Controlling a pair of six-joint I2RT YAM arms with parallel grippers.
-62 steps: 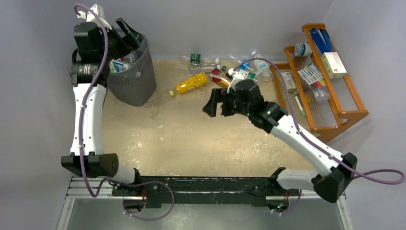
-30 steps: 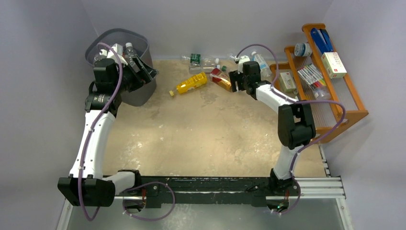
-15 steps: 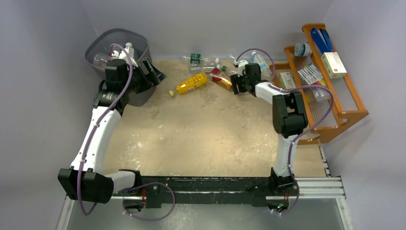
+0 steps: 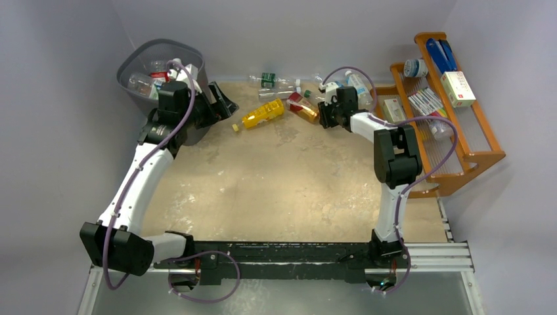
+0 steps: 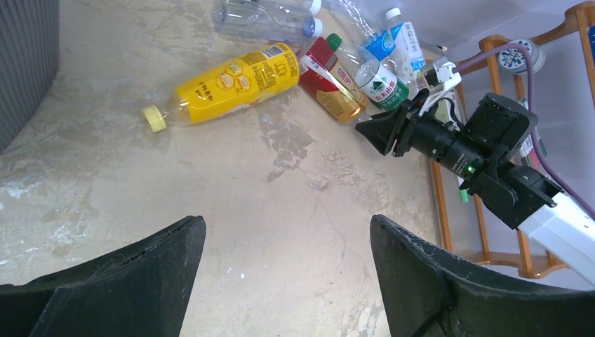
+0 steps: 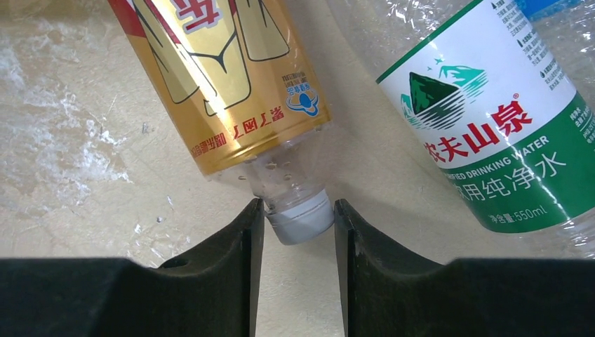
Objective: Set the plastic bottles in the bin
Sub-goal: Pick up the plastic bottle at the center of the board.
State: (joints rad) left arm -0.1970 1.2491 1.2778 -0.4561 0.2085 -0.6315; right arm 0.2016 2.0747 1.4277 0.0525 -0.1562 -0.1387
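A gold-and-red-labelled bottle [image 6: 224, 77] lies on the table, and my right gripper [image 6: 298, 210] is shut on its grey cap [image 6: 302, 221], one finger against each side. A green-labelled water bottle [image 6: 498, 140] lies just right of it. From above, the right gripper [image 4: 323, 111] sits at the back of the table among the plastic bottles. A yellow bottle [image 4: 263, 113] lies left of it, its cap [image 5: 153, 118] still on. The dark grey bin [image 4: 131, 59] at the back left holds several bottles. My left gripper [image 5: 288, 228] hangs open and empty beside the bin.
An orange wooden rack [image 4: 460, 138] with boxes and pens stands along the right edge, close behind the right arm. Clear bottles [image 4: 276, 81] lie along the back wall. The bin's wall [image 5: 24, 56] is just left of the left gripper.
The right gripper's fingers have closed onto the gold-labelled bottle's cap. The left gripper has swung away from over the bin, rightward and down beside it.
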